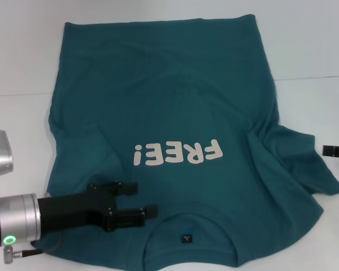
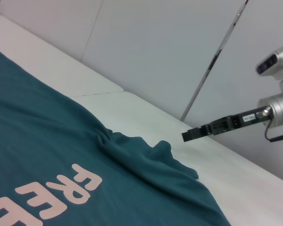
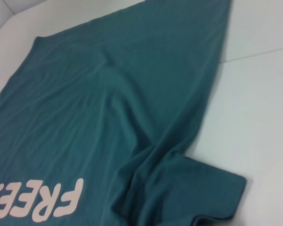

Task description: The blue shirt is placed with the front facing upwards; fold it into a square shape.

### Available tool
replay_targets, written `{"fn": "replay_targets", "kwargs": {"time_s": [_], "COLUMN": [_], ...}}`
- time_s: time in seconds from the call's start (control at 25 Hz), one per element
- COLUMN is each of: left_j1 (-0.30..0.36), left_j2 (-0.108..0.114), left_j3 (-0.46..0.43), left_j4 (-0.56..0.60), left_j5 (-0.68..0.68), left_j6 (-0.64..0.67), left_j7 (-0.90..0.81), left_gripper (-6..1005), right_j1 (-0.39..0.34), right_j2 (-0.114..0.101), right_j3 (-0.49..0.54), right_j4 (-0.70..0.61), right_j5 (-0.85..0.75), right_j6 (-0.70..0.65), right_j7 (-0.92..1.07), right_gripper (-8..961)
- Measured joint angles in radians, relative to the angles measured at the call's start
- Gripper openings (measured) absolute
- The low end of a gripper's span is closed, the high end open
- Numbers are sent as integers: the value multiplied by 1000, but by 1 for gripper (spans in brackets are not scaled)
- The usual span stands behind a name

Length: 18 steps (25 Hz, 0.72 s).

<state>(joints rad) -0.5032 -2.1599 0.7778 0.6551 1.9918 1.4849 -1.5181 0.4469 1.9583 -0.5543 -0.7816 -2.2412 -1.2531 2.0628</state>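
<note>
The blue shirt (image 1: 169,113) lies spread front up on the white table, white "FREE!" lettering (image 1: 178,153) on its chest. Its collar with a small dark label (image 1: 186,237) is at the near edge and the hem is at the far side. One sleeve (image 1: 302,166) sticks out to the right, rumpled where it meets the body. My left gripper (image 1: 140,199) is open over the shoulder area just left of the collar, with nothing between its fingers. My right gripper (image 2: 194,134) is off the shirt past the right sleeve, with only its black tip (image 1: 336,151) showing in the head view.
The white table (image 1: 316,101) extends beyond the shirt on the right and far left. A seam in the surface (image 1: 311,78) runs across at the far right. A pale wall (image 2: 179,47) stands behind the table.
</note>
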Motion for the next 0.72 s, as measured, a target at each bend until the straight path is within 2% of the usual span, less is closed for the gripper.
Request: {"fn": "replay_targets", "kwargs": {"time_s": [0.36, 0.72], "left_j1": [7, 8], "left_j2": [-2, -3], "left_j3": [0, -2], "left_j4": [-8, -9], "left_j5": [4, 4], "left_j6": [20, 12], "left_j7": [153, 168], "left_gripper": [876, 876], "right_j1": [56, 82], "right_j2": [46, 51], "right_j3": [-1, -3], "right_j4": [3, 44], "right_j5": [-75, -84], "right_j6": [55, 93], "right_j7": [6, 2], "right_gripper": [881, 882]}}
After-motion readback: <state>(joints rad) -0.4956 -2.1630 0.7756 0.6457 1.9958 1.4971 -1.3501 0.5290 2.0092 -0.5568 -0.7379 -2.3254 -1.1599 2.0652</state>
